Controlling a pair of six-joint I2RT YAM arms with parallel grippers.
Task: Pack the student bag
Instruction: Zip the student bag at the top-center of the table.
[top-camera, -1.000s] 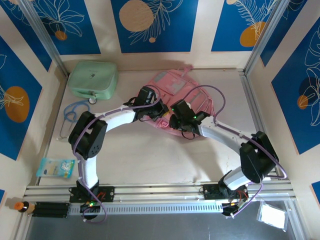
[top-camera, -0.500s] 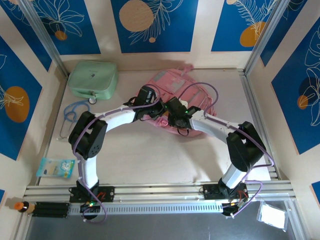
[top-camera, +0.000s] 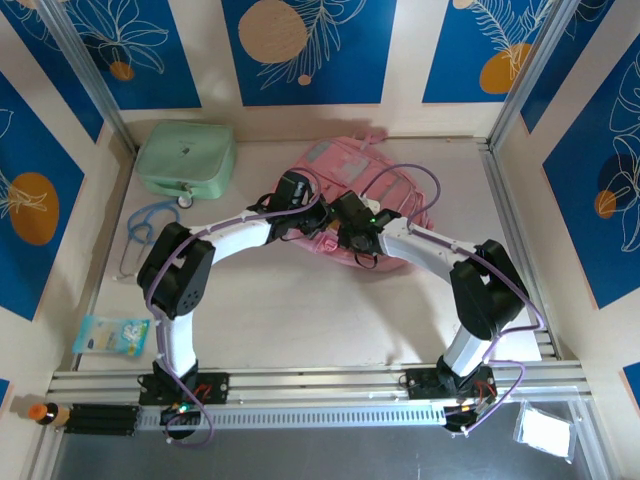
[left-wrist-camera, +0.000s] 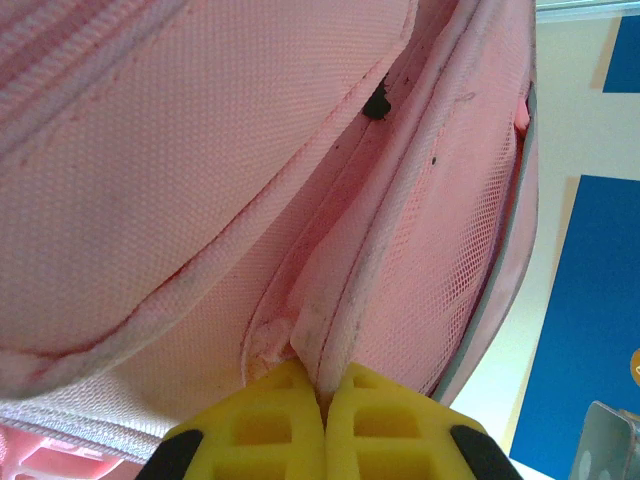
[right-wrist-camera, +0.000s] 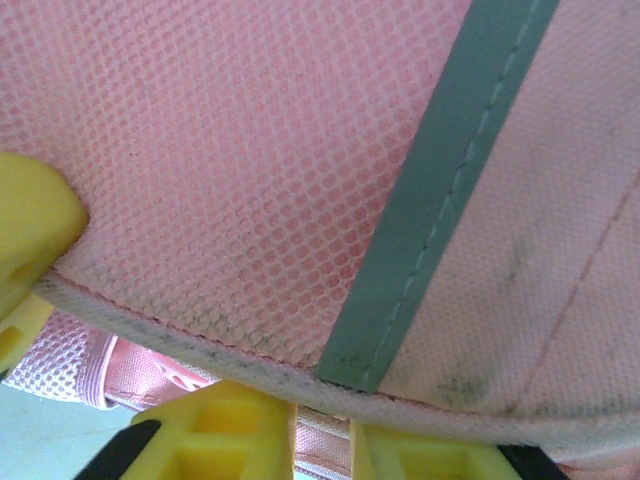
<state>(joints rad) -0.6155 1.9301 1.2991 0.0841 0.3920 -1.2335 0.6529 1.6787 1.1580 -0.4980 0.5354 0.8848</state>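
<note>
1. at the back of the table (top-camera: 300, 310), just right of centre, the student bag (top-camera: 345, 165) lies flat, with both arms bent in over its near edge.
2. left gripper (left-wrist-camera: 325, 395): pads pressed together with a pink piped seam of the bag pinched between them, so that's a firm hold on the fabric.
3. right gripper (right-wrist-camera: 322, 440): tucked under a mesh panel (right-wrist-camera: 250, 150) crossed by a grey trim strip (right-wrist-camera: 440, 190). a hem runs across its fingers, with a narrow slit between them. can't tell whether it's clamped on cloth or only close to it.
4. step in hand, by my reading: getting the bag's mouth open, with one arm anchoring one lip while the other goes for the opposite one. early going, i'd judge.
5. next up calls for a sure pinch on the right, then drawing the two lips apart — gently, or the whole soft bag slides along with them.
6. off to the left: the mint-green case (top-camera: 187, 157) in the back corner and a small packet (top-camera: 110, 335) near the front — likely cargo.
</note>
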